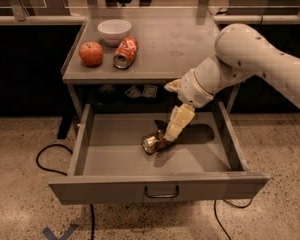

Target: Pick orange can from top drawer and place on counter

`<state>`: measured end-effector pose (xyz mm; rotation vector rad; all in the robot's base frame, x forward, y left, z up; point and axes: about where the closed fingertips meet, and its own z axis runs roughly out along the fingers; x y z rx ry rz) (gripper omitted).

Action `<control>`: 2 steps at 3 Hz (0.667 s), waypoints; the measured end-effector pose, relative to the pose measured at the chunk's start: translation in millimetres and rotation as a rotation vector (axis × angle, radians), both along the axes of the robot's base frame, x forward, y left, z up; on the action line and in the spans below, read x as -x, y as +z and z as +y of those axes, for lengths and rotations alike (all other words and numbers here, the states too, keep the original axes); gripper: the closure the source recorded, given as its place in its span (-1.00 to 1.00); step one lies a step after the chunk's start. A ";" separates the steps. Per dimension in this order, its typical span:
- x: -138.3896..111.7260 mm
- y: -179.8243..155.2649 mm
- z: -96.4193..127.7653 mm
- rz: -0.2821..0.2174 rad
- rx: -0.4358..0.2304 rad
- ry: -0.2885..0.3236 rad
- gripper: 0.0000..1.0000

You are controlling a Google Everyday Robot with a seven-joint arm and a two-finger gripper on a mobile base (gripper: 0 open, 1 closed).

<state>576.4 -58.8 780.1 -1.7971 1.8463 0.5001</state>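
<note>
The orange can [151, 143], a shiny gold-bronze dented can, lies on its side on the floor of the open top drawer [115, 154], near the middle. My gripper [166, 135] reaches down into the drawer from the right and its tip is at the can's right end, touching or nearly touching it. The white arm [240, 59] hangs over the drawer's right half and the counter's front right corner. The counter [180, 44] is the grey table top just above the drawer.
On the counter's left part stand a white bowl [114, 30], a red apple [91, 53] and a red-orange can [125, 52] lying on its side. The drawer's front panel carries a curved pull handle [161, 192]. Cables [45, 159] lie on the speckled floor.
</note>
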 end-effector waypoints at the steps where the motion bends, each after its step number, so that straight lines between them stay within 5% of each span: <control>1: -1.4 -22.8 25.8 0.049 -0.003 0.051 -1.00; 2: -1.4 -22.9 25.8 0.049 -0.003 0.051 -1.00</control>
